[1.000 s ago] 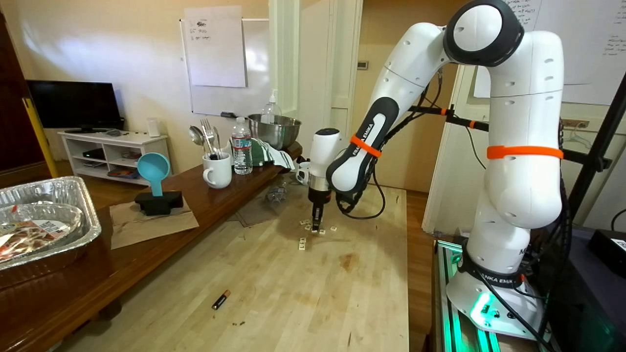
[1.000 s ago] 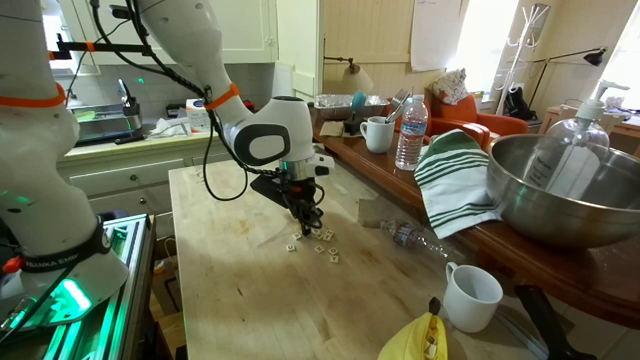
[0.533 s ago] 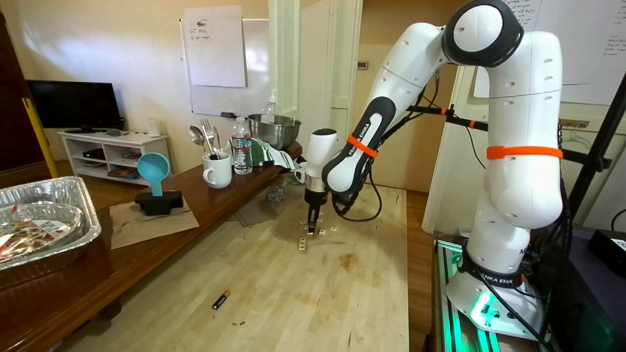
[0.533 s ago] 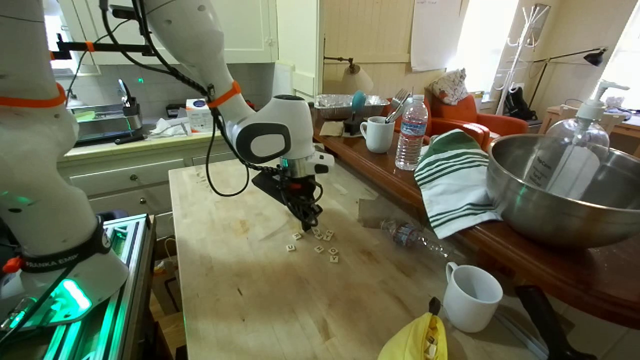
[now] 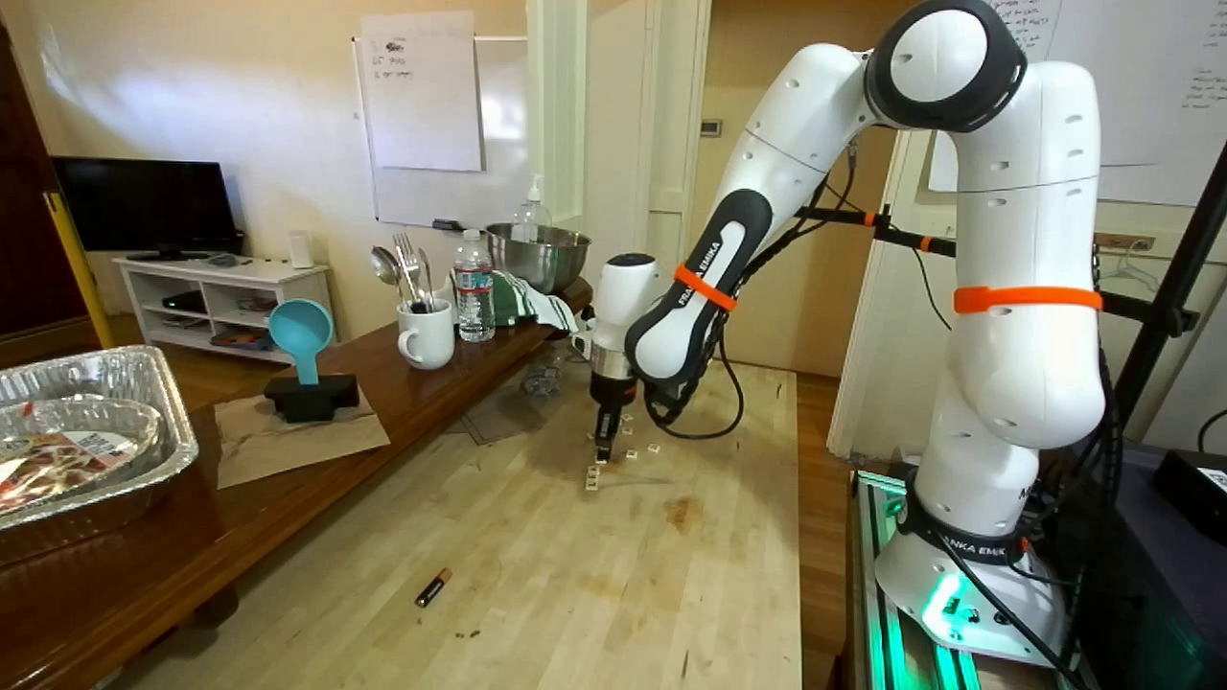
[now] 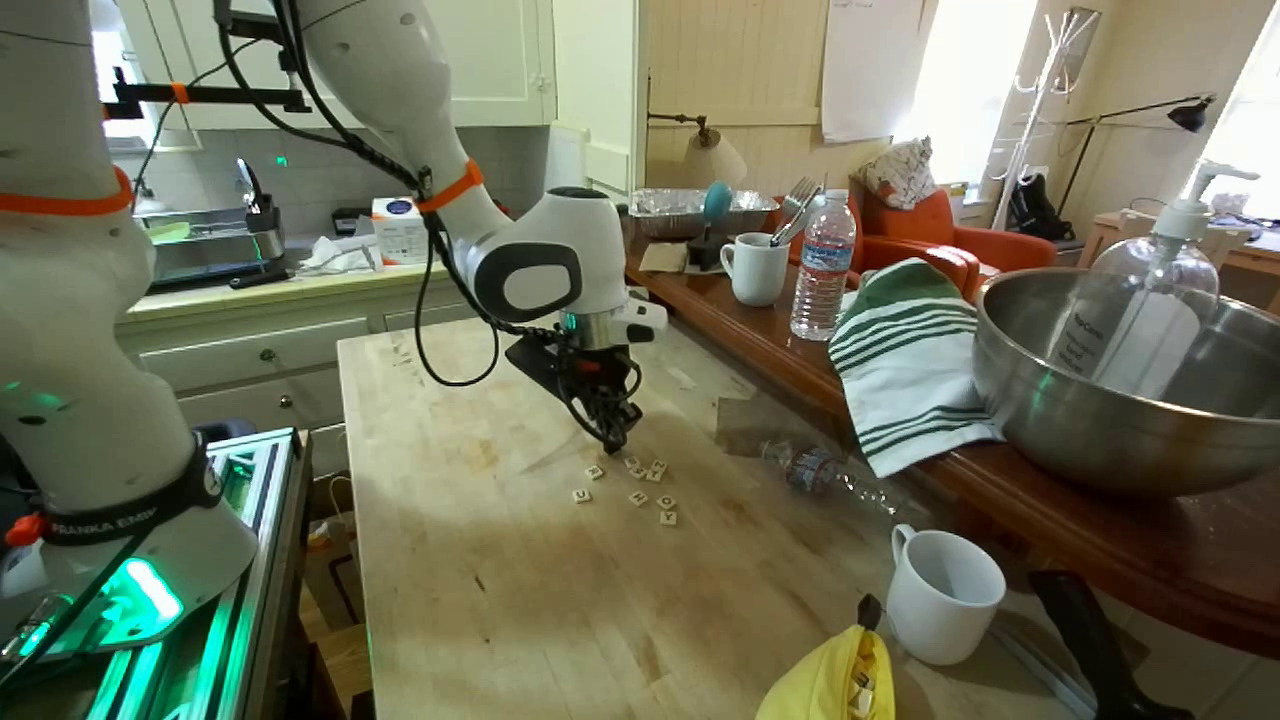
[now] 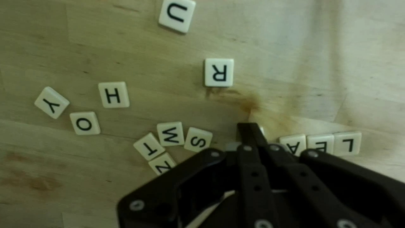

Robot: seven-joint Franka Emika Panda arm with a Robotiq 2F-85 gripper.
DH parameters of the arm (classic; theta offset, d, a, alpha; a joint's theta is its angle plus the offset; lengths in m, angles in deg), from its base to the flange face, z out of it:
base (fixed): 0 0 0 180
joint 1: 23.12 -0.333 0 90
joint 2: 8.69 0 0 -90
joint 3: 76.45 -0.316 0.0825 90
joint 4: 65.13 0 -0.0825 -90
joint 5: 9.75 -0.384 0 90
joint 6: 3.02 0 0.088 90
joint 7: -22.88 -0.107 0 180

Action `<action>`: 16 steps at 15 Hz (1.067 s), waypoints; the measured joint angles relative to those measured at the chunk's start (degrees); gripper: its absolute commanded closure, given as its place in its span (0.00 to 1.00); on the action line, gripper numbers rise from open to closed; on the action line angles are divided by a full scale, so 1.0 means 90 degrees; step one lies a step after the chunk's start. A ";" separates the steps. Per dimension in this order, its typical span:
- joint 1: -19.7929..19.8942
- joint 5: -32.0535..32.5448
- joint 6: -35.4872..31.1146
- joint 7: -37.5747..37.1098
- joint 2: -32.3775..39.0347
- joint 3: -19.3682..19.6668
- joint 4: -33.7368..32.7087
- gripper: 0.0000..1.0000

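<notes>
My gripper [image 7: 249, 129] points down just above or at the tabletop, its two black fingers pressed together. In the wrist view a white sliver, likely a mostly hidden tile, shows just right of the fingertips; I cannot tell if they touch it. To the right, tiles A [image 7: 293, 145], E [image 7: 320, 142] and L [image 7: 348, 144] lie in a row. To the left are tiles S [image 7: 198, 139], W [image 7: 171, 134], T [image 7: 148, 146] and a Z or N [image 7: 162, 163]. Tile R [image 7: 219, 72] lies ahead. The gripper also shows in both exterior views [image 5: 602, 454] [image 6: 611, 446].
Tiles U [image 7: 177, 15], H [image 7: 114, 95], O [image 7: 84, 123] and Y [image 7: 51, 103] lie spread around. A battery [image 5: 433, 587], a crumpled bottle [image 6: 825, 475], a white mug [image 6: 945, 595] and a yellow pouch [image 6: 830, 675] are on the table. A raised brown counter [image 5: 374, 383] runs alongside.
The gripper has moved left and slightly toward the camera in an exterior view, closer to the short tile row, staying low and shut. The visible loose tiles look mostly unmoved.
</notes>
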 measured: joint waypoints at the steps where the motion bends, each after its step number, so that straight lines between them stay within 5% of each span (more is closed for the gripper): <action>1: -0.0007 -0.0029 0.0002 -0.0023 0.0001 -0.0013 -0.0002 1.00; 16: -0.0064 -0.0436 0.0221 -0.0268 0.0052 -0.0107 -0.0143 1.00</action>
